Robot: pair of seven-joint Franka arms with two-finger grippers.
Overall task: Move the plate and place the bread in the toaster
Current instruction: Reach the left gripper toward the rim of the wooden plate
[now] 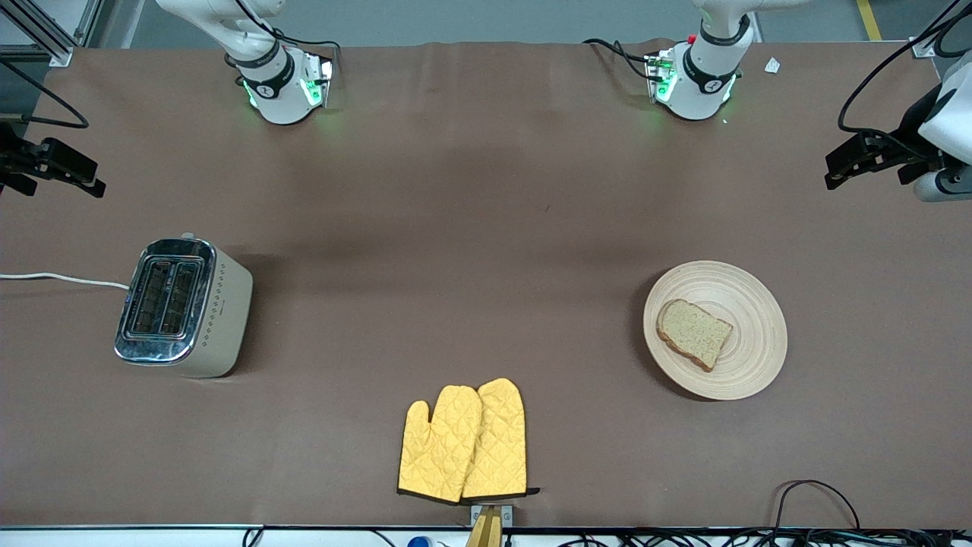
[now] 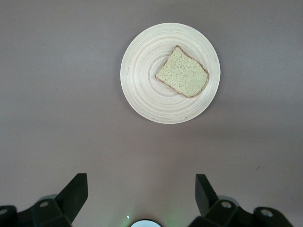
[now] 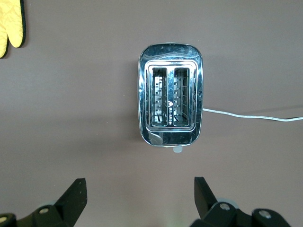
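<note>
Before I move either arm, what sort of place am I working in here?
Probably a robot lab bench staged as a kitchen counter: a brown-covered table with bolted arm bases, a beige chrome-topped toaster, a pale wooden plate holding a wholegrain bread slice, and yellow quilted oven mitts.

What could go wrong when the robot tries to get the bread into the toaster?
1. The bread lies flat on the plate, so open fingers may struggle to get under it and could push it off.
2. The plate is shallow and may slide or tip when the left gripper, open above it, takes the rim.
3. The toaster has narrow slots; the right gripper, open above it, might snag a tilted slice on the chrome top.
</note>
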